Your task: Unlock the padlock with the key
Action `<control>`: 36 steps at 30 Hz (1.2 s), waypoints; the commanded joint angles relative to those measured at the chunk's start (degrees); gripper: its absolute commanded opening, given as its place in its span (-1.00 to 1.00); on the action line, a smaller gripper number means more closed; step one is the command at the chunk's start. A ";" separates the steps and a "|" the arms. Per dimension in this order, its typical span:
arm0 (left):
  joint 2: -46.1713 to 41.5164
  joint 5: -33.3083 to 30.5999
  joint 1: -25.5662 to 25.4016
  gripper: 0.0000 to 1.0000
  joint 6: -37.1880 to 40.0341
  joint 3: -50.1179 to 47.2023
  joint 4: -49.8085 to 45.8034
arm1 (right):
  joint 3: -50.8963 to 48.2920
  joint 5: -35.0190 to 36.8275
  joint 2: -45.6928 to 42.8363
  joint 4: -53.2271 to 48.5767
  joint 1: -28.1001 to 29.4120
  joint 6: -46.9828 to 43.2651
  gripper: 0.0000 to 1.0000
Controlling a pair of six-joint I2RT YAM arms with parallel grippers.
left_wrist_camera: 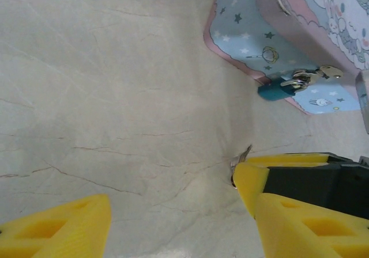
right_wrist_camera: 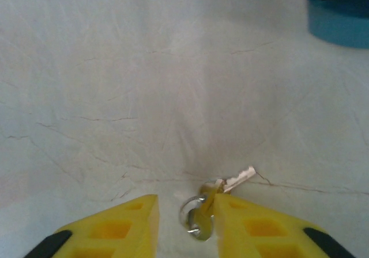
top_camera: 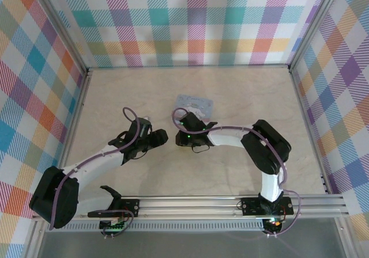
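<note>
My right fingers point(right_wrist_camera: 226, 215) stand only narrowly parted, down at the pale marbled table point(right_wrist_camera: 115, 68), with the thin pale metal key point(right_wrist_camera: 237, 181) on its small wire ring lying in the gap. The key rests against one finger. A sliver of table shows between the ring and the other, so I judge that I am around it rather than clamped on it.

What matters is how the key lies. Its ring end sits between my fingertips and its blade runs away from me on a slant, the tip aimed roughly at the small dark teal padlock point(right_wrist_camera: 340, 16), which is blurred at the far corner of my right wrist view and well apart from the tip.

From my left wrist the padlock point(left_wrist_camera: 278, 90) hangs by its silvery shackle from the clasp of the pale blue cartoon-printed box point(left_wrist_camera: 248, 33), its body lying low against the box's side. I cannot make out where the keyhole faces.

My left fingers point(left_wrist_camera: 75, 226) are spread wide and hold nothing. From above, my right arm is the nearer one to the box, with the left off to the side, free to steady the lock.
</note>
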 commanded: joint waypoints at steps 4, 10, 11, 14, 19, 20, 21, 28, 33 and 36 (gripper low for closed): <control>1.41 -0.68 0.84 0.34 -0.29 0.32 -1.55 | 2.55 3.22 2.43 -5.41 1.05 -1.49 -0.52; 2.76 -0.09 1.02 0.33 -0.50 0.49 -0.93 | 2.41 3.31 3.07 -5.45 1.19 -2.35 -0.84; 3.06 -0.07 1.02 0.33 -0.62 0.58 -0.92 | 2.41 3.43 3.07 -5.51 1.19 -2.51 -0.88; 3.84 0.35 1.10 0.33 -0.88 1.00 -0.84 | 2.07 3.57 2.20 -5.28 1.26 -3.24 -1.00; 3.28 0.54 1.11 0.33 -1.00 1.30 -0.55 | -2.14 2.96 -4.94 -0.71 1.25 -6.00 -1.00; 2.85 0.95 1.11 0.33 -1.08 1.20 0.02 | -3.48 2.31 -6.97 0.83 1.11 -6.45 -1.00; 2.24 1.84 1.26 0.34 -1.08 1.11 0.84 | -4.94 1.37 -9.27 2.69 0.94 -7.26 -1.00; -2.98 13.39 3.65 0.44 -3.89 0.94 12.24 | -13.65 -7.09 -28.43 11.84 -0.92 -14.52 -1.00; -4.78 23.82 4.62 0.36 -6.35 1.89 23.20 | -15.07 -12.47 -39.22 10.81 -4.01 -16.62 -1.00; -4.91 30.09 4.62 0.36 -8.13 2.69 30.55 | -14.69 -15.76 -43.43 9.44 -6.51 -15.56 -1.00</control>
